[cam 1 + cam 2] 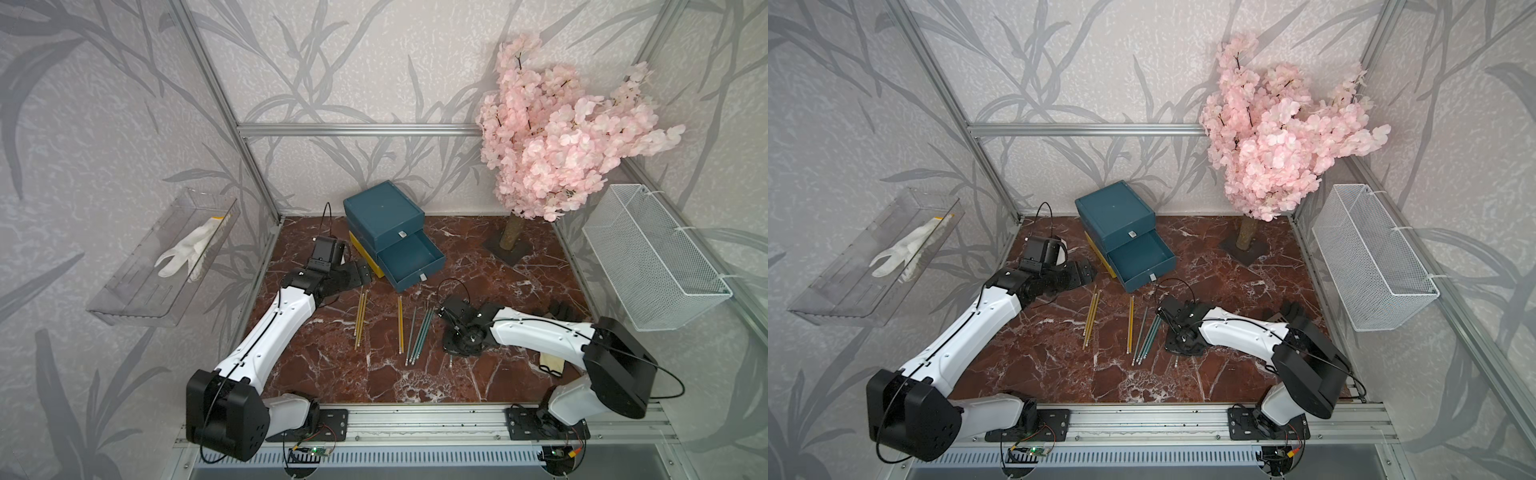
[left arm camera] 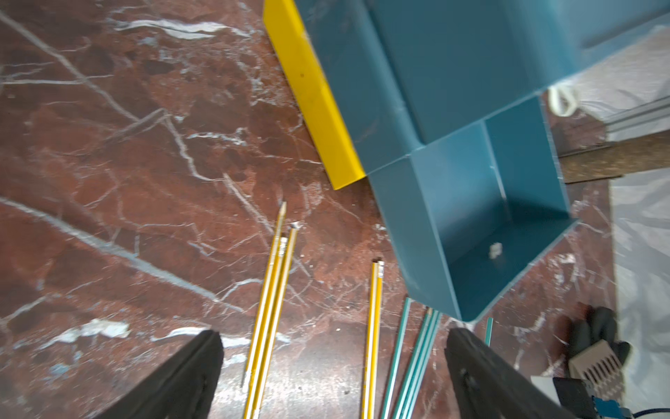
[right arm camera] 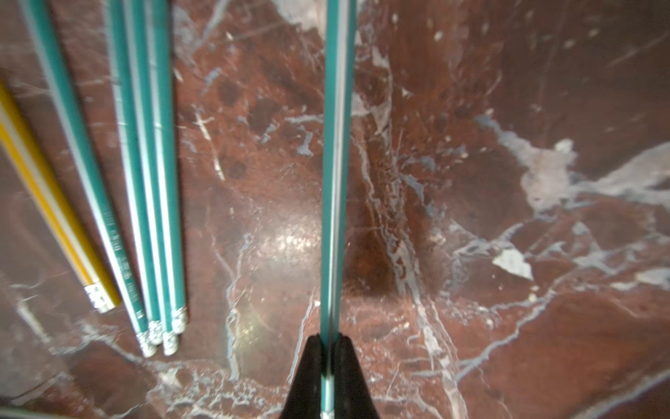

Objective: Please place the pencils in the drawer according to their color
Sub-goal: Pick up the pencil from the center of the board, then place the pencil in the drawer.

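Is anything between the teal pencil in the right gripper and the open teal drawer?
Yes, the loose teal pencils: the right gripper holds the teal pencil, and the others lie on the tabletop between it and the open teal drawer.

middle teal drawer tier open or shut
Open: the middle teal tier juts forward from under the top tier, and its inside looks empty.
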Motion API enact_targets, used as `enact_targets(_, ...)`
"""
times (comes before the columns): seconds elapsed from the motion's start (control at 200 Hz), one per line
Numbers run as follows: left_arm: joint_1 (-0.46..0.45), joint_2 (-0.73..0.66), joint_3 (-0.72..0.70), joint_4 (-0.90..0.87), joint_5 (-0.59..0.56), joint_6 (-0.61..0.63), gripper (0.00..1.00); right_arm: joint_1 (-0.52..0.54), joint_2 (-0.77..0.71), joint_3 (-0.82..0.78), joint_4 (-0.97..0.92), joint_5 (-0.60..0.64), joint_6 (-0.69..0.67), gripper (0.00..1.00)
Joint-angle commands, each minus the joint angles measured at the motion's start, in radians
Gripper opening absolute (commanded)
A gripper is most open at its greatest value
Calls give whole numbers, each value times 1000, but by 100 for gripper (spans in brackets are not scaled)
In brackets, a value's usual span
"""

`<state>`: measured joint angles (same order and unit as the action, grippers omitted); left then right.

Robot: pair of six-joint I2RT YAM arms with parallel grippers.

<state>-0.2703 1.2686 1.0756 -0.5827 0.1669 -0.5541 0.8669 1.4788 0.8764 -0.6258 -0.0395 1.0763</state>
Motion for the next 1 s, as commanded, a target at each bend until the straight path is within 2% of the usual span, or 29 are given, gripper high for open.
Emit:
enact_targets(0.0, -18, -34, -8, 48, 76, -21, 100, -13, -90, -2, -61, 20, 12, 0)
enact_targets(0.245, -89, -27, -11, 79, 95, -55, 100, -75, -244, 67, -87, 30, -30, 0)
enact_targets(0.375, -114, -8, -10, 98, 95, -65, 100, -130, -235, 168, -75, 7, -74, 0)
enact_targets(0.59, -133, 36, 15, 98, 67, -69, 100, -171, -84, 341, 67, -34, -86, 0)
enact_targets(0.84, -133, 56, 32, 84, 27, -60, 100, -185, 133, 517, 237, -1, -51, 0)
enact_targets(0.995, -133, 50, 40, 59, -6, -56, 100, -197, 238, 609, 275, 24, -44, 0)
